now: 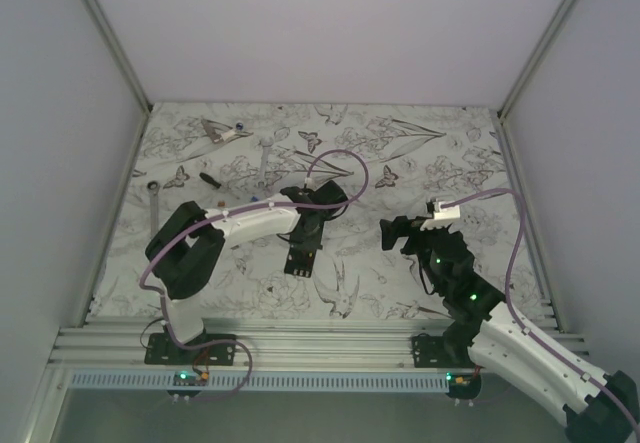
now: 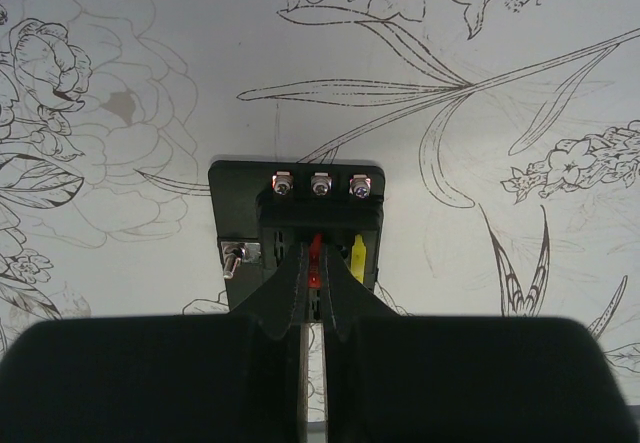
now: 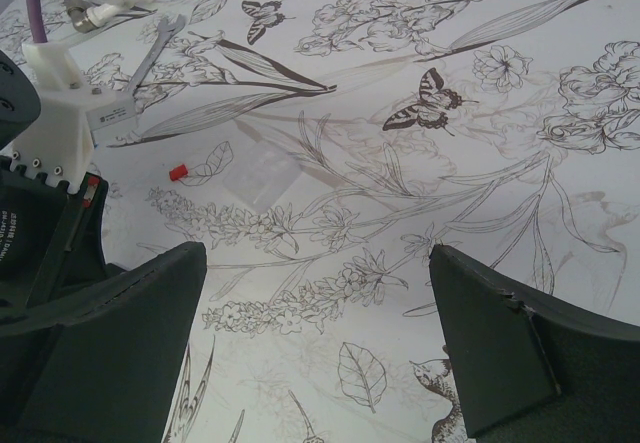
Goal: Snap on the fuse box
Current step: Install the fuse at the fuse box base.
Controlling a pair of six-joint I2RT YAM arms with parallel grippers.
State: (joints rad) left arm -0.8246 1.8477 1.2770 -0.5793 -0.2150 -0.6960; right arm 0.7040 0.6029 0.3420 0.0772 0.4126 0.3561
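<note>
We see a wrench [image 1: 154, 192] well left of the fuse box [image 2: 320, 218]. Left pincer [image 2: 312, 273] sits right on the fuse box, mid tabletop [image 1: 420, 153], pinched narrow, tips meeting by a red fuse [image 2: 315, 253]; can't tell if it's gripped. Right of the fuse box, right pincer [image 3: 315, 253] hangs wide, holding nothing.

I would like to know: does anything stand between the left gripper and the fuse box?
Nothing visible does. In the left wrist view the shut left gripper has its tips directly at the fuse box, at its red fuse; no other object lies between them. Whether the tips touch it cannot be told.
</note>
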